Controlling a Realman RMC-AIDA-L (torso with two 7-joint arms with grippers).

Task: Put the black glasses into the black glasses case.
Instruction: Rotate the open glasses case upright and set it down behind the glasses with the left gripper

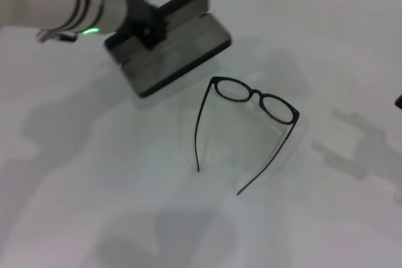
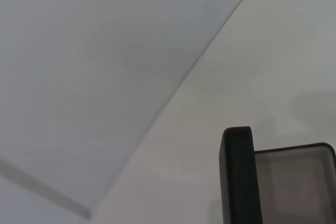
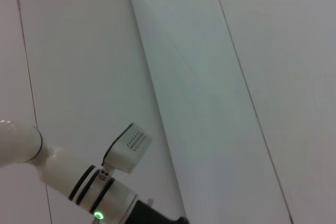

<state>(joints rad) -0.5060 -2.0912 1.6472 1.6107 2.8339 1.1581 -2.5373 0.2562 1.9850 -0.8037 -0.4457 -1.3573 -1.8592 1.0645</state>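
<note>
1. Far left in the head view: left gripper (image 1: pixel 149 29) at the black rectangular hinged glasses case (image 1: pixel 168 39), dark body set against the case's back-left side. Clamped on the case, holding it up.
2. Case itself: held open above the white counter (image 1: pixel 94 205), toward the back left, grey lining up; left wrist view confirms a raised black wall and grey interior (image 2: pixel 294 187).
3. Centre: thin black-framed glasses (image 1: pixel 254 97) with rounded clear lenses, flat on the counter just beside the case's near-right corner, apart from it. Temple arms unfolded, pointing toward the robot.
4. Far right: right gripper not visible in any view; only a dark sliver at the head view's edge, so parked off to that side by the look of it.
5. Step in hand, as a judgement: steadying or positioning the open case; glasses not yet picked up.
6. Next move likely calls for setting the case down on the counter, then a grip on the slim frame near the bridge, a lift, then lowering into the grey lining with the arms clear of the case walls.
</note>
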